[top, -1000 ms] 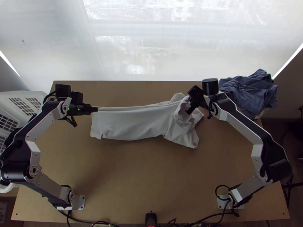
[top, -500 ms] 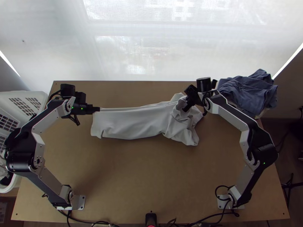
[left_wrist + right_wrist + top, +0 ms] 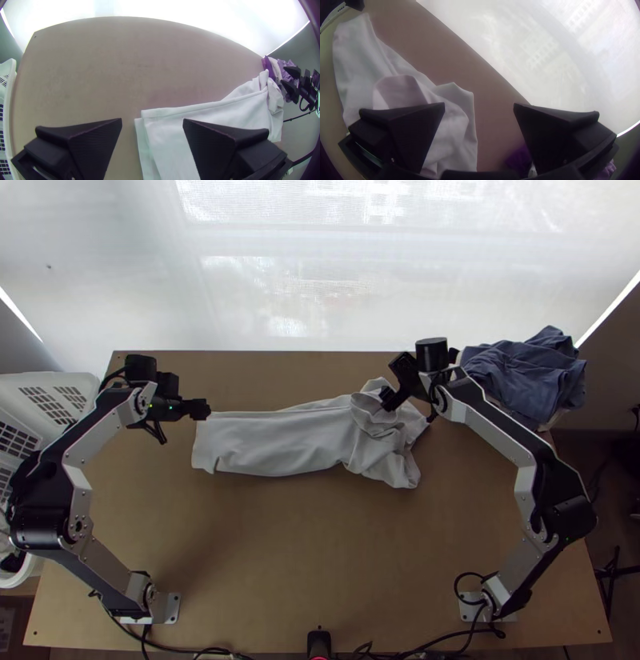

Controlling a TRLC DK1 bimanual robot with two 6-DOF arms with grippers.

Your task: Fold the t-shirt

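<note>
The left hand, its two black fingers spread well apart, hangs at the far left corner of a white T-shirt on a light wooden surface. In its wrist view, edges of more than one layer show at that end. The right hand, its fingers also wide apart, is poised over the shirt's bunched right end; whether it touches the fabric cannot be told. Between the two hands, the T-shirt stretches left to right across the far half of the surface in a long, narrow band, smooth to the left and crumpled to the right. Two silver-and-black arms reach in from bases at the near left and near right. Blue clothes are heaped at the far right corner, while a white slatted basket stands beyond the left edge. A pale, bright screen rises behind the far edge.
</note>
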